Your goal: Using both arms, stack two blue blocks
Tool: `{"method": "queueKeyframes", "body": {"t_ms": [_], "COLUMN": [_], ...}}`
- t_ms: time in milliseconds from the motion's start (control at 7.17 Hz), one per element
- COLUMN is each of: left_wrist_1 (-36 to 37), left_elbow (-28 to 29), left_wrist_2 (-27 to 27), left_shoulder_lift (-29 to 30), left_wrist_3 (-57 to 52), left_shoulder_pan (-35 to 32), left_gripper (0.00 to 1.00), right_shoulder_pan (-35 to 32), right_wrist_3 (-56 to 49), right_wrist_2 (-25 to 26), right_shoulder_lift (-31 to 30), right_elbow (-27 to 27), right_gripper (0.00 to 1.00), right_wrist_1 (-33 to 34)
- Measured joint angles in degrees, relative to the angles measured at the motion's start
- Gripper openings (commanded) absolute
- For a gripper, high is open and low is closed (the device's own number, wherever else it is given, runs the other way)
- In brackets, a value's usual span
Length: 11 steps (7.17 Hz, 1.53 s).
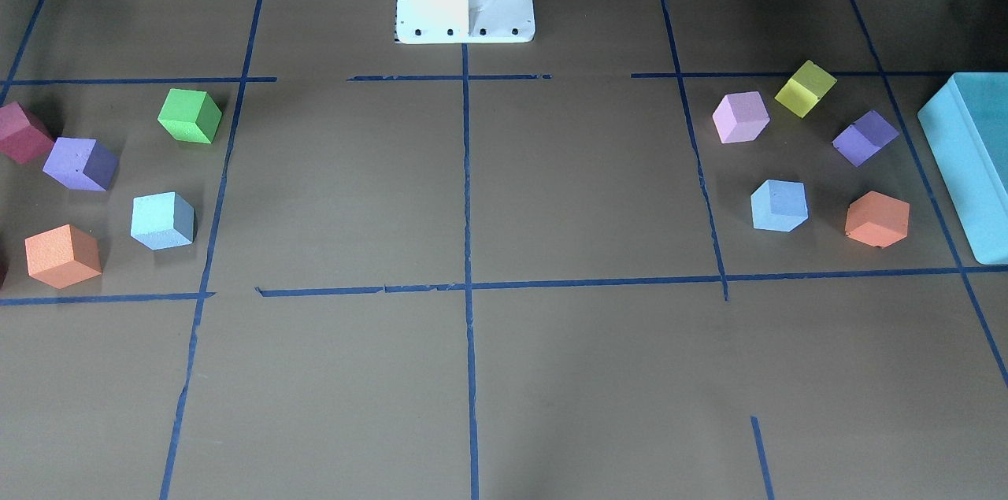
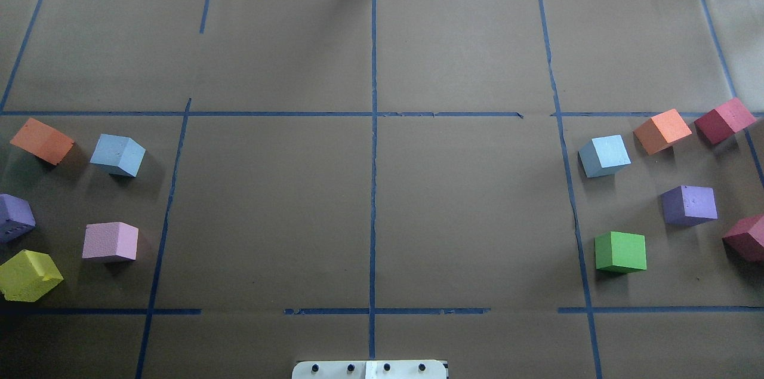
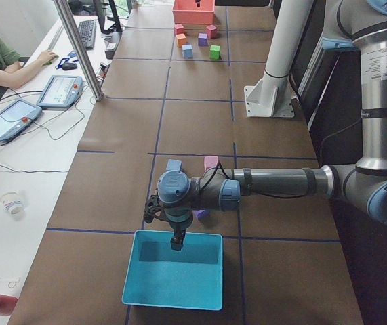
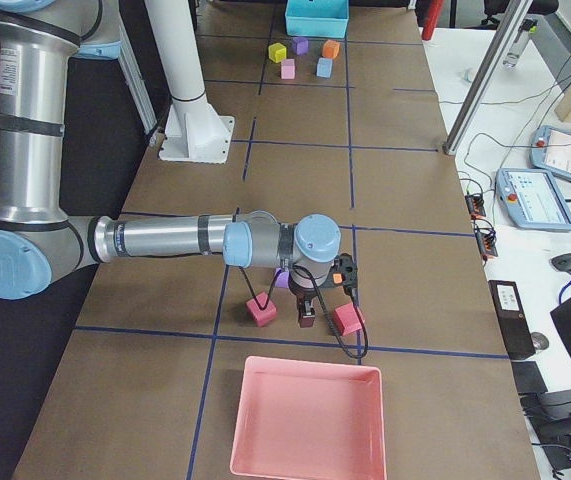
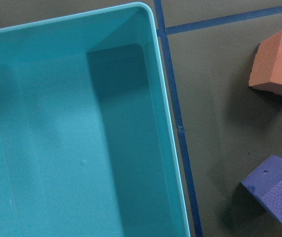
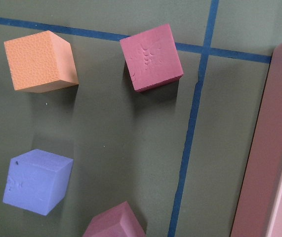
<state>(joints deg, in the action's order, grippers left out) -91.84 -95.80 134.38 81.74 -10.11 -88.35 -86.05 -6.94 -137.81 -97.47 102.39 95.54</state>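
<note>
One pale-blue block [image 2: 117, 154] lies on the robot's left side among other cubes; it also shows in the front view [image 1: 780, 205]. The more cyan block [image 2: 604, 156] lies on the robot's right side and also shows in the front view [image 1: 161, 220]. My left gripper [image 3: 177, 242] shows only in the left side view, over the far rim of the teal box [image 3: 173, 271]. My right gripper [image 4: 305, 320] shows only in the right side view, above the maroon cubes [image 4: 261, 311]. I cannot tell whether either gripper is open or shut.
Orange [image 2: 42, 140], purple [image 2: 15, 216], pink [image 2: 110, 242] and yellow [image 2: 28, 274] cubes surround the left block. Orange [image 2: 661, 131], maroon [image 2: 724, 120], purple [image 2: 689, 205] and green [image 2: 621, 252] cubes surround the right one. A pink tray [image 4: 305, 420] lies at the right end.
</note>
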Motion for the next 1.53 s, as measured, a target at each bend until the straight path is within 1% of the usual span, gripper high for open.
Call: {"method": "queueKeyframes", "body": {"t_ms": [419, 558, 698, 837, 977, 1116, 1256, 1395, 1535], "left_wrist_1": [-0.08, -0.09, -0.09, -0.09, -0.09, -0.09, -0.09, -0.09, -0.09], "left_elbow": [0.00, 0.00, 0.00, 0.00, 0.00, 0.00, 0.00, 0.00, 0.00], "left_wrist_2": [0.06, 0.08, 0.08, 0.09, 0.09, 0.09, 0.09, 0.09, 0.09], "left_shoulder_lift": [-0.15, -0.17, -0.17, -0.18, -0.18, -0.18, -0.18, -0.18, -0.20], "left_wrist_3": [0.00, 0.02, 0.06, 0.08, 0.09, 0.09, 0.09, 0.09, 0.09], "left_shoulder_pan": [0.09, 0.10, 0.10, 0.10, 0.10, 0.11, 0.11, 0.11, 0.11], "left_gripper": [1.00, 1.00, 1.00, 1.00, 1.00, 1.00, 1.00, 1.00, 1.00], "right_shoulder_pan": [0.27, 1.52, 4.12, 7.80, 12.42, 18.03, 23.66, 27.83, 30.30], "right_wrist_3": [-0.04, 0.10, 2.76, 10.76, 22.13, 34.25, 44.00, 50.23, 53.05], "right_wrist_2": [0.02, 0.19, 0.48, 0.69, 1.43, 4.31, 8.85, 12.24, 14.20], "right_shoulder_lift": [0.11, 0.29, 0.43, 0.78, 1.82, 3.28, 4.64, 6.38, 8.21], "right_elbow": [0.11, 0.45, 0.90, 1.62, 2.35, 2.71, 2.84, 2.74, 2.19], "right_gripper": [1.00, 1.00, 1.00, 1.00, 1.00, 1.00, 1.00, 1.00, 1.00], "right_wrist_1": [0.01, -1.54, -5.36, -10.48, -16.82, -23.31, -28.14, -30.67, -31.59]}}
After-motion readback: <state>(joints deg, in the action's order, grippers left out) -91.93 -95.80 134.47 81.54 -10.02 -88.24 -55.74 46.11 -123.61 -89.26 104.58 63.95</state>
